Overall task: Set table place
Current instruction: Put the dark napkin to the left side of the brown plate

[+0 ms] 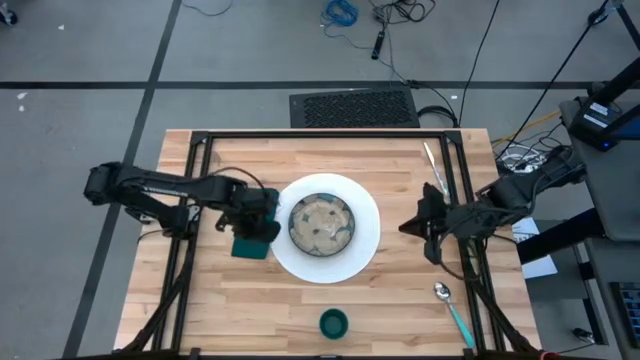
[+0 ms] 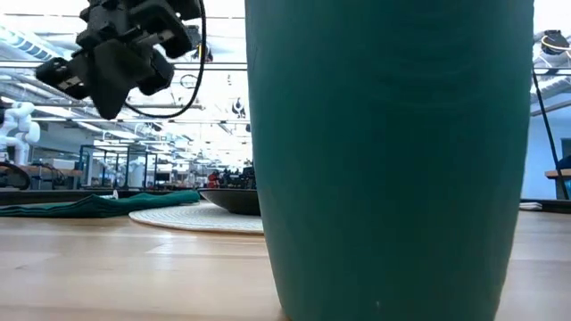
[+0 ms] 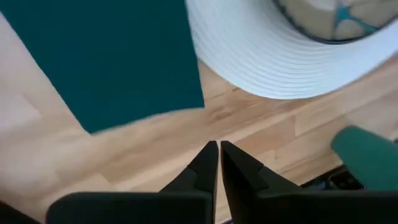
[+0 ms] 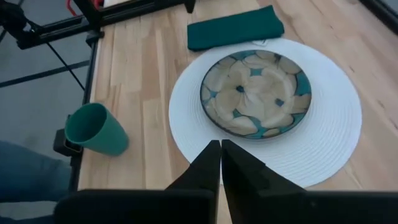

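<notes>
1. Spanning the whole high view: the desk [image 1: 400, 290], a light butcher-block top inside a black frame, carrying a half-built place setting.
2. Sitting at the desk's centre: the white placemat [image 1: 365, 225], with the speckled bowl [image 1: 321, 222] resting on it.
3. Lying just beside the placemat on the left arm's side: the dark green napkin [image 1: 250, 246], one corner seemingly tucked against the placemat's rim in the right wrist view.
4. Hovering over the napkin's edge nearest the placemat: the left gripper [image 1: 262, 212], jaws clenched and carrying nothing, raised clear of the wood.
5. Waiting beside the placemat on the opposite side: the right gripper [image 1: 418, 226], jaws clenched on nothing as well.
6. Standing alone near the desk's front edge, well apart from the placemat: the small green cup [image 1: 333, 323], blocking most of the low view.
7. Lying near the front right corner: the teal-handled spoon [image 1: 452, 312], partly beside the black frame rail.
8. Resting near the far right frame rail: thin silver cutlery [image 1: 432, 165], too slight to separate into fork and knife.
9. Judging the risks: dragging the napkin askew if the left arm drops with jaws pressed together; nudging the placemat and rattling the bowl, given the tight gap; fumbling the flat cutlery against the frame rail; tipping the cup if either arm sweeps low across the front.
</notes>
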`<state>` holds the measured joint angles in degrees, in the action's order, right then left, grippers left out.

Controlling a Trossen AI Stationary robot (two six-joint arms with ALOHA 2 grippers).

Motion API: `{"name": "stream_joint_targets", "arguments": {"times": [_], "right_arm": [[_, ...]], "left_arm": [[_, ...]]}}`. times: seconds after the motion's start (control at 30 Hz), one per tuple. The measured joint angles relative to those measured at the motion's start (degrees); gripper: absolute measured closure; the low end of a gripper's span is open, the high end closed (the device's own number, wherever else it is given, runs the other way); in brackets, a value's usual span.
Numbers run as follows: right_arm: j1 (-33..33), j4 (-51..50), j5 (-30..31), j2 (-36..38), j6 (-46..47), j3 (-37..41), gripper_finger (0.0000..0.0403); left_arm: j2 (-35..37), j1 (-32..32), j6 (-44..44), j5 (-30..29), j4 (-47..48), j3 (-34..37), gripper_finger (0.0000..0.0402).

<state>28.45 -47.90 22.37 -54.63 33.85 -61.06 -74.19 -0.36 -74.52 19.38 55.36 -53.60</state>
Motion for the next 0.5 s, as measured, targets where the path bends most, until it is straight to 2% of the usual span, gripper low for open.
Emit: {"name": "stream_joint_targets", "arguments": {"times": [0.17,0.33,0.5], "right_arm": [[0.6,4.6,0.0,-0.7,1.4,3.5,0.0403],[1.8,6.6,0.1,-1.2,1.5,3.7,0.0403],[2.7,5.5,0.2,-1.2,1.4,3.7,0.0403]], "left_arm": [[-5.9,-3.8,-7.2,-4.0,-1.1,0.0,0.0349],[-11.1,-5.4,-7.9,-7.6,-1.0,0.0,0.0295],[-15.0,-5.6,-10.3,-10.4,-4.2,0.0,0.0267]]}}
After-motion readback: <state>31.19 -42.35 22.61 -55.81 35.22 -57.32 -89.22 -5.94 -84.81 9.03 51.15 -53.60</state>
